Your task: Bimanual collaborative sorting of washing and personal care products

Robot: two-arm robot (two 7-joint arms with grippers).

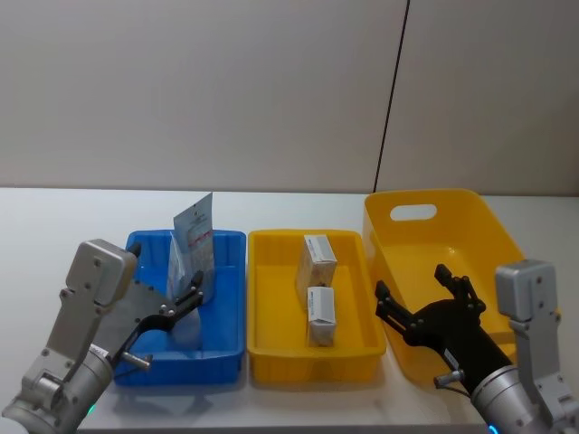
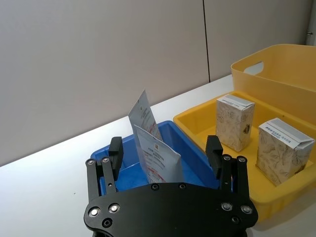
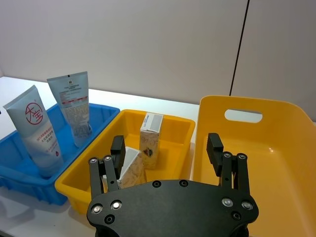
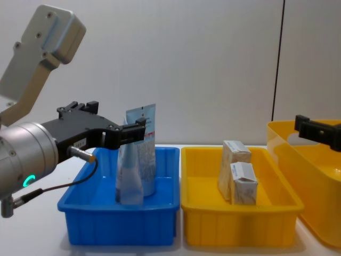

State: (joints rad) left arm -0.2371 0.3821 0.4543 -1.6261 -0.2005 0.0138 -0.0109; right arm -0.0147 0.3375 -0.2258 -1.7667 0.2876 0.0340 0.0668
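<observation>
Two light-blue squeeze tubes stand upright in the blue bin; one carries red print. In the middle yellow bin stand two small beige and white boxes. My left gripper is open over the blue bin, just short of the nearer tube, which shows between its fingers without touching them. My right gripper hangs open and holds nothing above the near left corner of the large yellow bin. The chest view shows the left gripper level with the tubes' tops.
The three bins sit side by side along the white table's front edge. The large yellow bin has tall walls and a handle slot. Bare tabletop lies behind and to the left of the bins. A grey wall stands behind.
</observation>
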